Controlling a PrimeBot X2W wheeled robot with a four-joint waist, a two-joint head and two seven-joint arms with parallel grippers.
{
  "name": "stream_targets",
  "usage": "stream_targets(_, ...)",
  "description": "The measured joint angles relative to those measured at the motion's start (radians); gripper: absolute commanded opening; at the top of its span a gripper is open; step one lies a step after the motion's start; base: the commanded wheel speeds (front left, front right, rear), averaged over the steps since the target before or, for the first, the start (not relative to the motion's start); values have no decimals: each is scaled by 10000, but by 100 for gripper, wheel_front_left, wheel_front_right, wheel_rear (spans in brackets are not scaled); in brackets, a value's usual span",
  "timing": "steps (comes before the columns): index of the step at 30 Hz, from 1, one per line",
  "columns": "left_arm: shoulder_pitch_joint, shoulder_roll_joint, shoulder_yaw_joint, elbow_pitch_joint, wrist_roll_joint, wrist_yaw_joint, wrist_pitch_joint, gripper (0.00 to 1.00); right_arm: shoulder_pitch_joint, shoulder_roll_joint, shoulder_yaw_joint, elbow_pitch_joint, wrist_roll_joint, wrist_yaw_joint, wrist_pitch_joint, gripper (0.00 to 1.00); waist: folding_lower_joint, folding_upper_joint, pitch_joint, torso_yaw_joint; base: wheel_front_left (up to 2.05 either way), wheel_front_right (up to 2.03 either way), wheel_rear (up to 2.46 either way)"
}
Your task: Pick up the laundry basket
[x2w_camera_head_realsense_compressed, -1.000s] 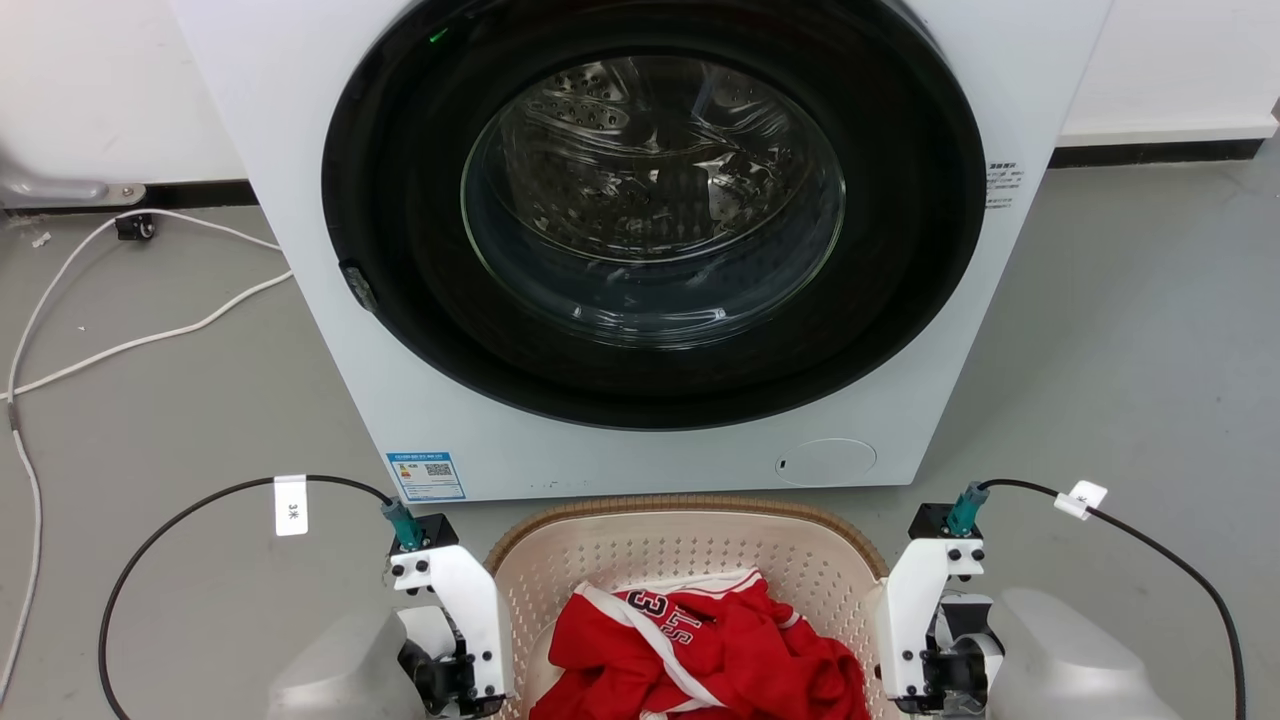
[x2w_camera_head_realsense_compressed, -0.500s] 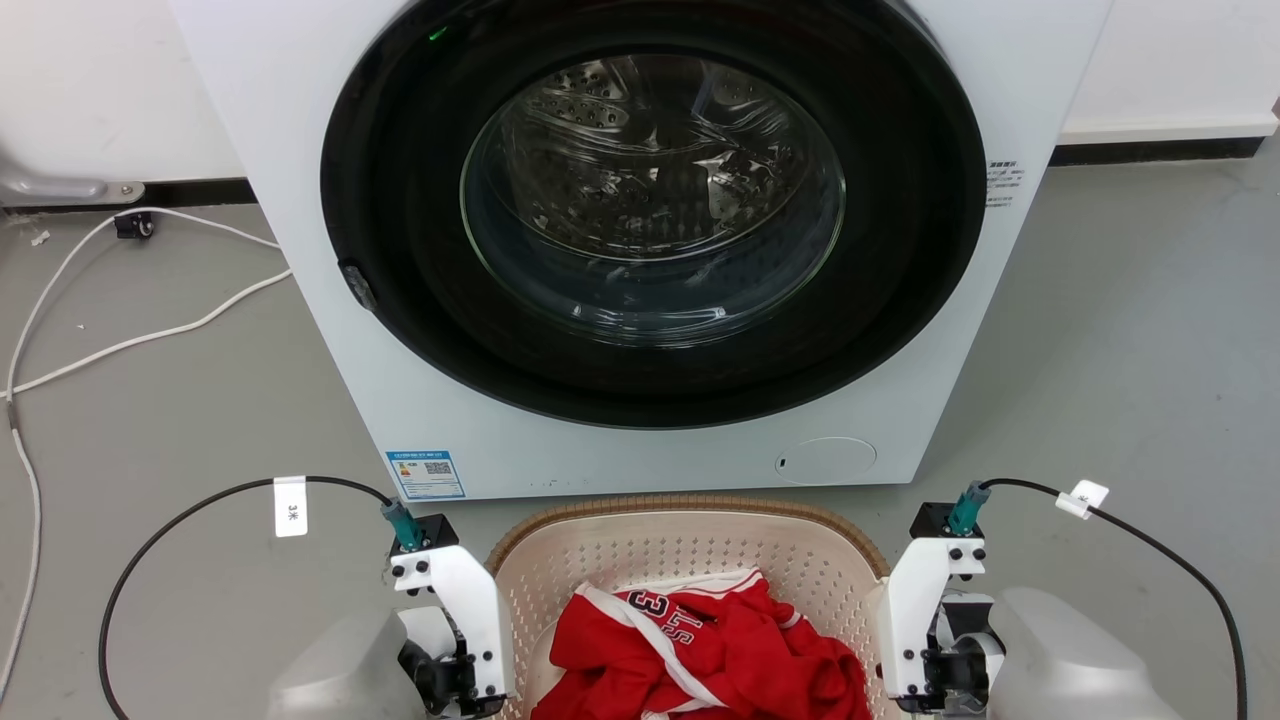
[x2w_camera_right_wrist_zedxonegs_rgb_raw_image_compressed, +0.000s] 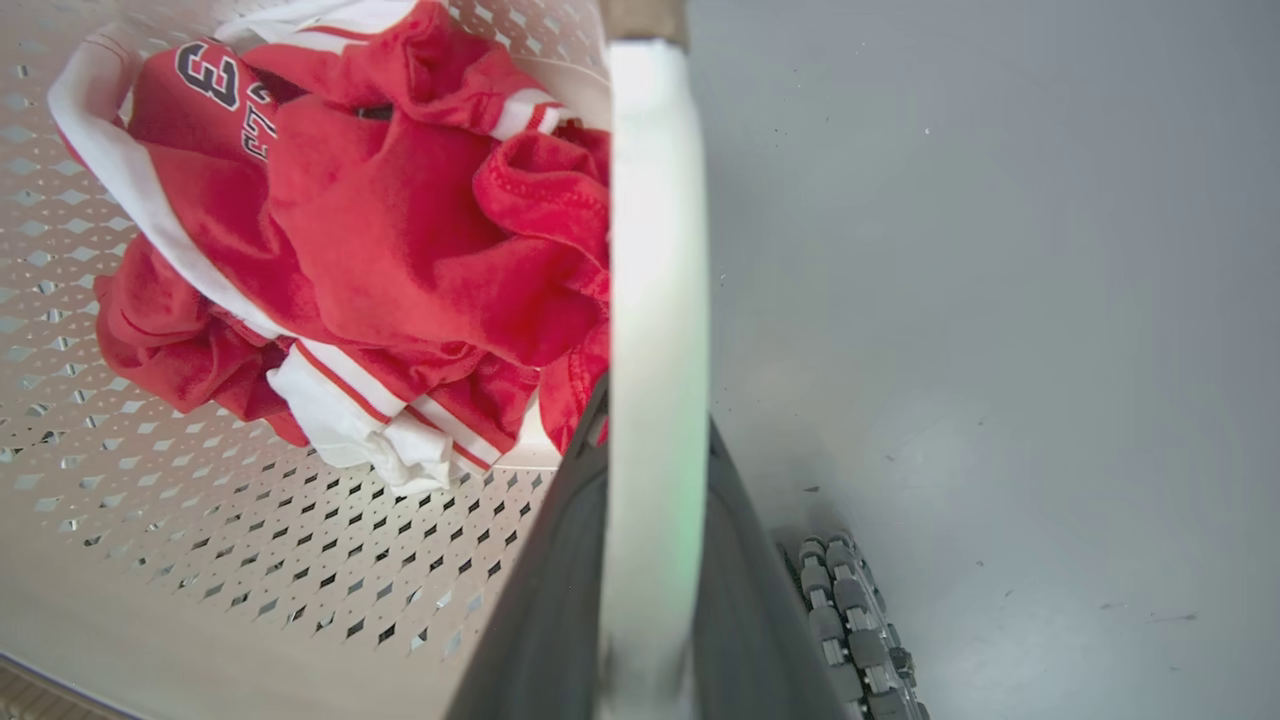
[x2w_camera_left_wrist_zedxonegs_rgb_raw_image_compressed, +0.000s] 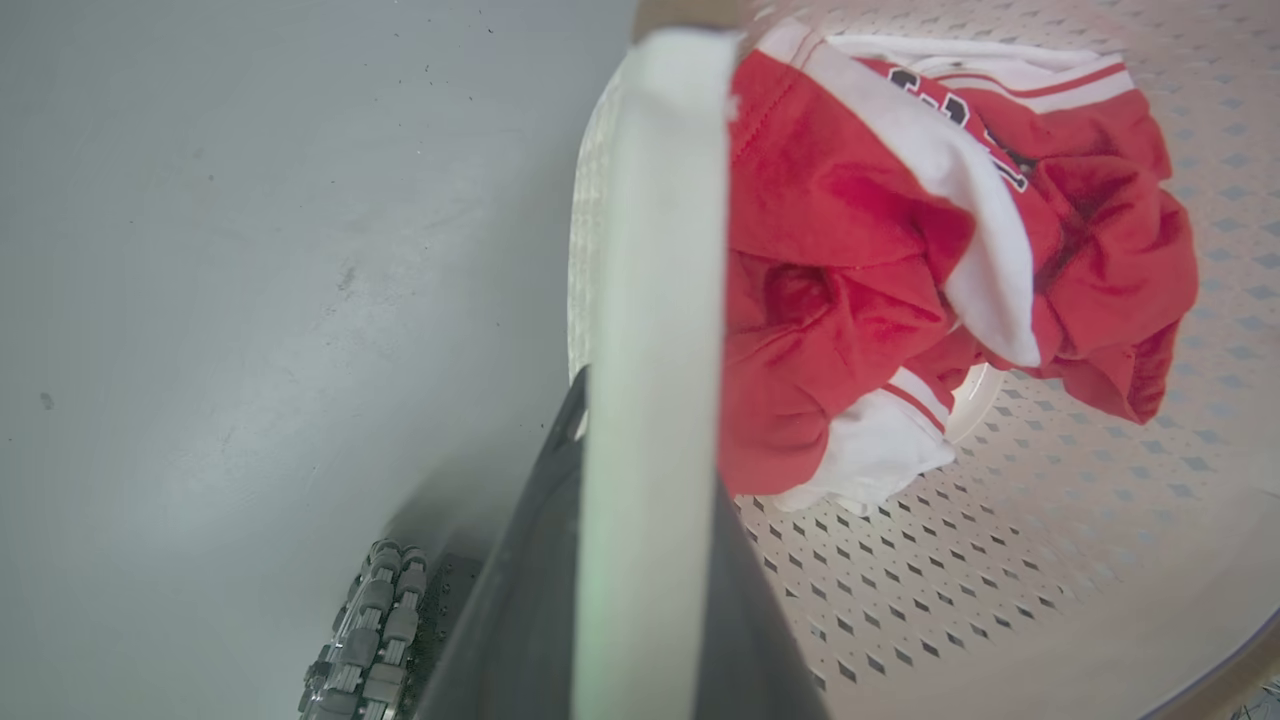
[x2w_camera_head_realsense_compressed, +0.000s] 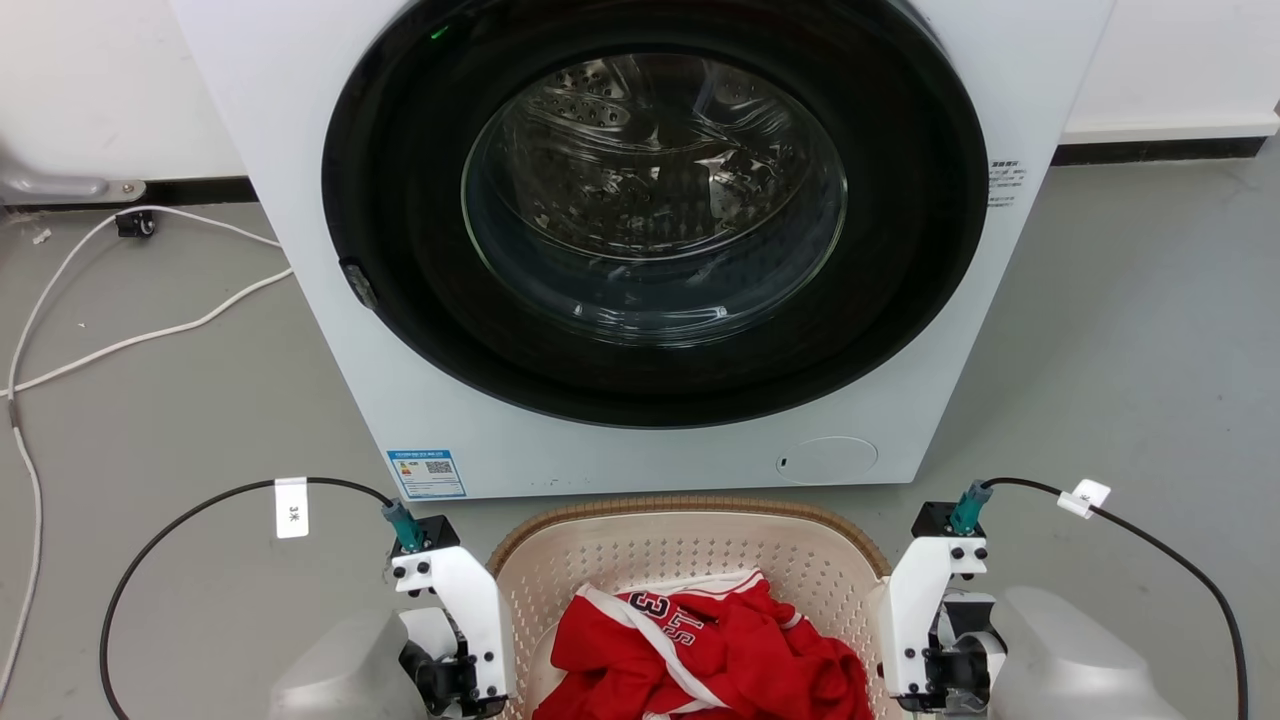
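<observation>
Two grippers flank the laundry basket (x2w_camera_head_realsense_compressed: 650, 560), which lies just in front of the washer (x2w_camera_head_realsense_compressed: 600, 465), its brown rim toward the round door. The left gripper (x2w_camera_left_wrist_zedxonegs_rgb_raw_image_compressed: 650, 440) has its dark fingers (x2w_camera_left_wrist_zedxonegs_rgb_raw_image_compressed: 530, 580) pressed to either side of the white left handle (x2w_camera_left_wrist_zedxonegs_rgb_raw_image_compressed: 660, 200) — clamped on it. The right gripper (x2w_camera_right_wrist_zedxonegs_rgb_raw_image_compressed: 655, 420) clasps the right handle (x2w_camera_right_wrist_zedxonegs_rgb_raw_image_compressed: 655, 200) the same way. A crumpled red jersey (x2w_camera_head_realsense_compressed: 700, 650) with white trim lies inside on the perforated bottom. Whether the basket's base touches the grey floor (x2w_camera_head_realsense_compressed: 180, 400) — I cannot tell.
</observation>
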Motion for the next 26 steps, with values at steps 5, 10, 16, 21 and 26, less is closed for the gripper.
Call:
stream_targets(5, 5, -12, -19, -4, -15, 0, -4, 0, 2, -2, -75, 0, -73, 0, 0, 0, 0, 0, 8, 17, 0, 0, 0)
stream_targets(10, 36, -17, -31, -6, -81, 0, -19, 0, 7, -4, -132, 2, -77, 0, 0, 0, 0, 0, 9, 22, 0, 0, 0)
stream_targets(16, 47, -17, -46, -35, -100, 2, -56, 0, 29, -6, -194, 2, -167, 0, -4, 0, 0, 0, 10, 23, 0, 0, 0)
stream_targets(21, 48, -15, -67, -54, -134, 2, -79, 0, 37, -8, -268, 2, -238, 0, -2, 0, 0, 0, 23, 13, 0, 0, 0)
stream_targets(26, 53, -13, -94, -59, -165, 2, -81, 0, 40, -8, -324, 2, -257, 0, 2, 0, -1, 0, 26, 10, 0, 0, 0)
